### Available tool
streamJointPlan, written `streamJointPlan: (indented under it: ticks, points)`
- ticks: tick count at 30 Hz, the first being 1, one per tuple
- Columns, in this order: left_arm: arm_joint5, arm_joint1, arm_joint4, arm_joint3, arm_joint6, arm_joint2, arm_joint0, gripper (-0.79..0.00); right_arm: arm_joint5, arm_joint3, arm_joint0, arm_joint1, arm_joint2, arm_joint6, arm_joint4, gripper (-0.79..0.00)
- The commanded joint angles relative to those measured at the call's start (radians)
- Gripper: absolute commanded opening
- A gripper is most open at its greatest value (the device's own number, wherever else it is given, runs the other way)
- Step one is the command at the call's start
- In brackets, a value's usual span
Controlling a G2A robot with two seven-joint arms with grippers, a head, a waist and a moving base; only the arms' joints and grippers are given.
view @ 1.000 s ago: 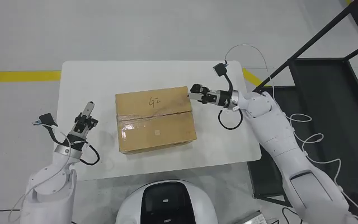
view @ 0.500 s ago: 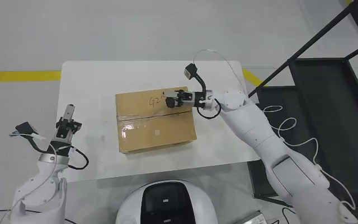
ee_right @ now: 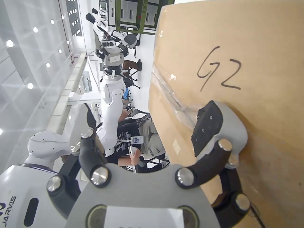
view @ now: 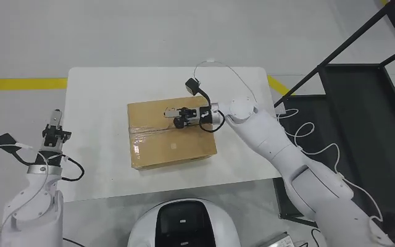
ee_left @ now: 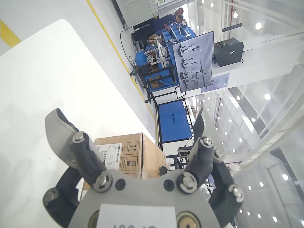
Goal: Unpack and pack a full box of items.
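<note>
Since a second ago the right gripper has slid from the box's right edge over its lid, jaws wide, beside the taped seam running lengthwise. Box sits mid-table. Left gripper, also wide, has backed well away.

Box on table, right gripper above

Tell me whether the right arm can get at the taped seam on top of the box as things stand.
Probably yes: the right gripper is open over the box top, one pad beside the tape seam, with nothing lying between them.
</note>
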Motion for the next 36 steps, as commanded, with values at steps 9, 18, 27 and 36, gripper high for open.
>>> streamJointPlan:
  ticks: [9,18,27,36]
  points:
    - [-0.005,0.002,-0.014,0.003,-0.017,0.007,-0.006,0.0,0.067,0.002,-0.03,0.054,0.116,-0.015,-0.062,0.0]
    - [-0.008,0.003,-0.015,0.003,-0.023,0.014,0.004,0.0,0.16,-0.064,-0.122,0.121,0.26,-0.077,-0.127,0.0]
    - [0.005,0.002,-0.029,0.009,-0.039,0.045,-0.002,0.0,0.209,-0.253,-0.263,0.198,0.461,-0.149,-0.217,0.0]
    - [0.005,0.0,-0.033,0.025,-0.029,0.079,-0.036,0.0,0.269,-0.449,-0.41,0.245,0.601,-0.189,-0.318,0.0]
